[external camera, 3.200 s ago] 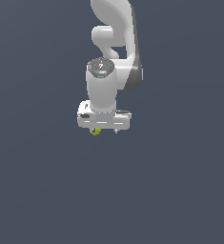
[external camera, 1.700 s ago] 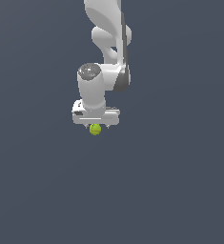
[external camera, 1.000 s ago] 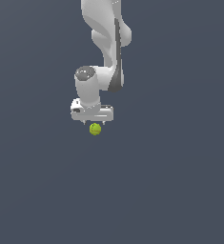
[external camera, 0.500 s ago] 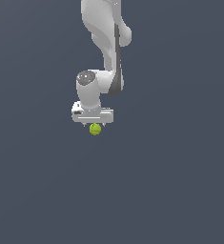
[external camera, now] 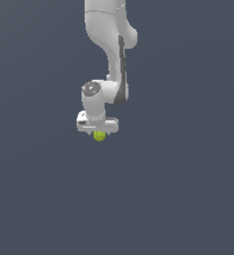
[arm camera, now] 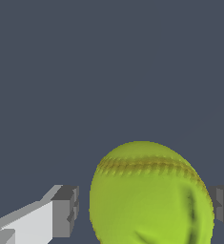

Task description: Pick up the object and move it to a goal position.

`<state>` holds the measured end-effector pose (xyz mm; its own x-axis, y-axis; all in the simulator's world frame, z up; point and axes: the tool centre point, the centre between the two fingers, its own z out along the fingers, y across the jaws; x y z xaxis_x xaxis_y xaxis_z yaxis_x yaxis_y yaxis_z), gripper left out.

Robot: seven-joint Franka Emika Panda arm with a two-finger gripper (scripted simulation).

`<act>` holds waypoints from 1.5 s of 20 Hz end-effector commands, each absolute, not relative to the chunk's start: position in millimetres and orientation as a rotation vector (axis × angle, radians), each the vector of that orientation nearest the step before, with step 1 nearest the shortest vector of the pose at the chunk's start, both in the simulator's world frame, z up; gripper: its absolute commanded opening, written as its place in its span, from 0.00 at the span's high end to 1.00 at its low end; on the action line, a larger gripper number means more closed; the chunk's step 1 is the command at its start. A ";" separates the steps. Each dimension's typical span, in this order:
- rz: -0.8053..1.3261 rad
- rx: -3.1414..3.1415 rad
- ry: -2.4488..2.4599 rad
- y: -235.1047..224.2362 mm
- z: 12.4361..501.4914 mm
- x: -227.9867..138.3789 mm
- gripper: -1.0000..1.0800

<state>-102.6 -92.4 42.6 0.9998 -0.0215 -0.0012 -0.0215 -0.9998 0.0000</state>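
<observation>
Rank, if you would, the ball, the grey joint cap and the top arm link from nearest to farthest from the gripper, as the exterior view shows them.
1. ball: between the fingers, directly under the gripper.
2. grey joint cap: above the gripper, on the wrist.
3. top arm link: at the exterior view's upper edge, plainly farthest.

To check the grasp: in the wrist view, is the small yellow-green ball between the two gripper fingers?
Yes, the small yellow-green ball sits between the grey fingertips of the gripper.
</observation>
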 end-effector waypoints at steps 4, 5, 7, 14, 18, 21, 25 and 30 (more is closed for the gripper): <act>0.000 -3.142 0.034 -92.5 41.4 -102.1 1.00; 0.000 -3.142 0.034 -92.5 41.4 -102.1 1.00; 0.000 -3.142 0.034 -92.5 41.4 -102.1 1.00; -0.001 -3.141 0.034 -91.8 44.3 -102.6 1.00; -0.001 -3.141 0.034 -87.8 53.3 -104.3 1.00; -0.001 -3.141 0.034 -82.7 64.9 -106.4 1.00; -0.001 -3.141 0.034 -73.2 86.9 -110.3 1.00; 0.000 -3.142 0.034 -58.8 120.2 -115.7 1.00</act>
